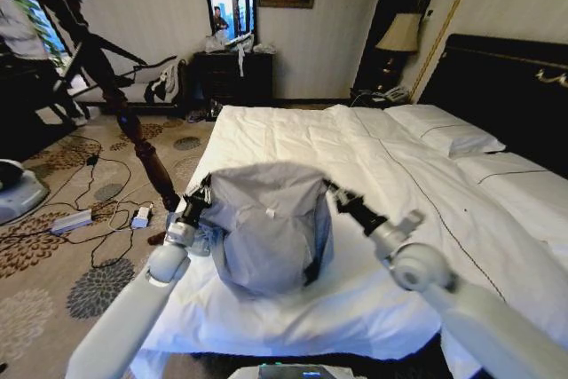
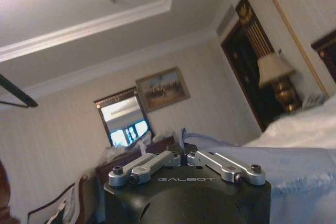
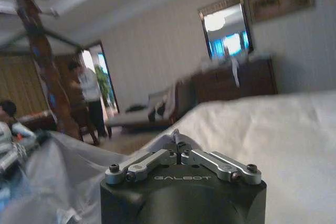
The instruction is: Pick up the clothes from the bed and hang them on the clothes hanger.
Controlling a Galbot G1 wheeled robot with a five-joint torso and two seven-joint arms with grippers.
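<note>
The clothes point(image 1: 266, 228), a light blue-grey shirt, hang bunched between my two grippers above the foot of the bed point(image 1: 373, 148). My left gripper point(image 1: 197, 201) is shut on the shirt's left edge. In the left wrist view its fingertips point(image 2: 184, 156) pinch a fold of the blue cloth point(image 2: 294, 166). My right gripper point(image 1: 342, 197) is shut on the right edge, with grey fabric point(image 3: 63, 171) trailing from its closed tips point(image 3: 178, 153). The black clothes hanger point(image 1: 133, 52) hangs on the dark wooden pole point(image 1: 146, 153), to the left of and beyond my left gripper.
The pole stands on patterned carpet point(image 1: 53, 246) with cables and a power strip point(image 1: 71, 219) at its foot. A dark dresser point(image 1: 232, 77) under a mirror is against the far wall. A lamp point(image 1: 399, 35) and the black headboard point(image 1: 506, 86) are on the right.
</note>
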